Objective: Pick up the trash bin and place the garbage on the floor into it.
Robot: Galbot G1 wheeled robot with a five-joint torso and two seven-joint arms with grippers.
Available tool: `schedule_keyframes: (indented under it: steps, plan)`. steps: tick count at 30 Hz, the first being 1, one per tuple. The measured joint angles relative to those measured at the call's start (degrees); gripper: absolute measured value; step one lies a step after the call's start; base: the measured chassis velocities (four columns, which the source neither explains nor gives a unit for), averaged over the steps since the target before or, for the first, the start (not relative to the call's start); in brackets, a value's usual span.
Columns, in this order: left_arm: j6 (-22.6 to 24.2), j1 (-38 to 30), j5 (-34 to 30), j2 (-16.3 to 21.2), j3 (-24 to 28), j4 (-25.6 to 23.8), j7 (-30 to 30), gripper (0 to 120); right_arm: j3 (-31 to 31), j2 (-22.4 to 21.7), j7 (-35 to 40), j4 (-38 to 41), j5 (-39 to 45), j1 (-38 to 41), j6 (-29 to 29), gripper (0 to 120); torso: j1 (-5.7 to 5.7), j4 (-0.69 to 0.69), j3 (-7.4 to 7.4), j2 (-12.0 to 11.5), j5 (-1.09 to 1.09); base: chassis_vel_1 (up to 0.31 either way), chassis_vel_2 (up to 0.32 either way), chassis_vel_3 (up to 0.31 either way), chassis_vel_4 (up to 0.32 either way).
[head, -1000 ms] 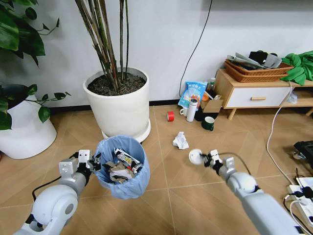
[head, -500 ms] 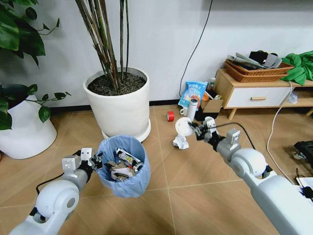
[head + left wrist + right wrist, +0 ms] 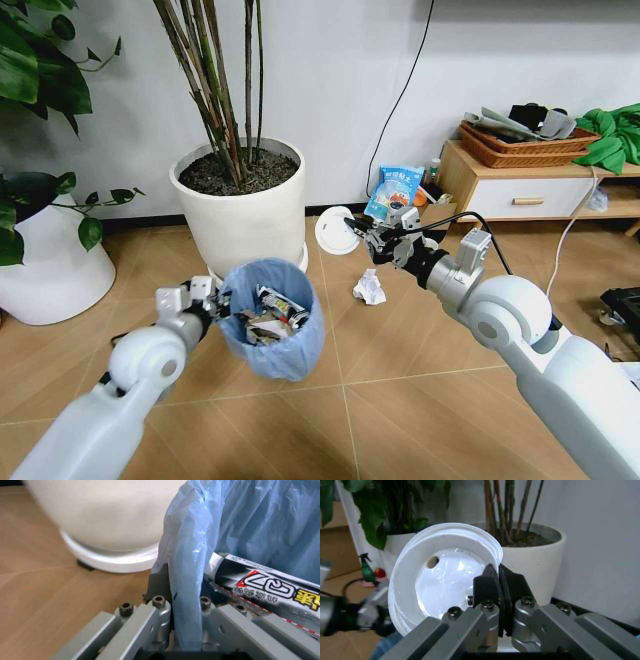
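— Herringbone planks of the floor (image 3: 400, 350) run up to a white wall, with a low wooden cabinet (image 3: 520, 190) off to the right. Where is the trash bin?

— The trash bin (image 3: 275, 330) hangs off the floor just in front of the big white plant pot (image 3: 245, 215). Its light blue bag is crinkled over the rim and it already holds crumpled paper and a printed wrapper (image 3: 270, 588).

— What carries it?

— The left gripper (image 3: 205, 300), at the bin's left rim. In the left wrist view its fingers (image 3: 160, 592) are pinched together on the rim and the blue liner, one outside and one inside.

— And the other arm?

— The right gripper (image 3: 368, 232) is raised above and to the right of the bin, clear of it. Its fingers (image 3: 492, 588) are clamped on the edge of a white disc (image 3: 337, 230), a plastic cup lid with a small hole, held nearly upright.

— Any garbage left lying?

— A crumpled paper wad (image 3: 369, 288) sits on the planks below the right gripper. Farther back, near the cabinet, are a red tape roll (image 3: 348, 237) and a blue-white bag (image 3: 393, 190) against the wall.
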Motion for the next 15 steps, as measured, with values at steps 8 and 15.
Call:
schedule_keyframes:
  steps: [8,15]
  plan:
    - [0.0,-5.26,-1.38,-2.01,4.97,2.42,-1.31,0,-4.15,-0.09,-0.45,0.7,0.15,1.67,-0.39,0,0.0,0.0,0.0,0.0,0.0,0.0,0.0,0.0,0.0]
    - [0.0,-7.56,-2.36,-2.23,6.0,3.07,-1.67,0,-9.43,-0.65,-1.23,-0.49,-3.27,2.5,-1.97,2,0.0,0.01,0.0,0.0,0.01,0.0,0.0,0.0,0.0]
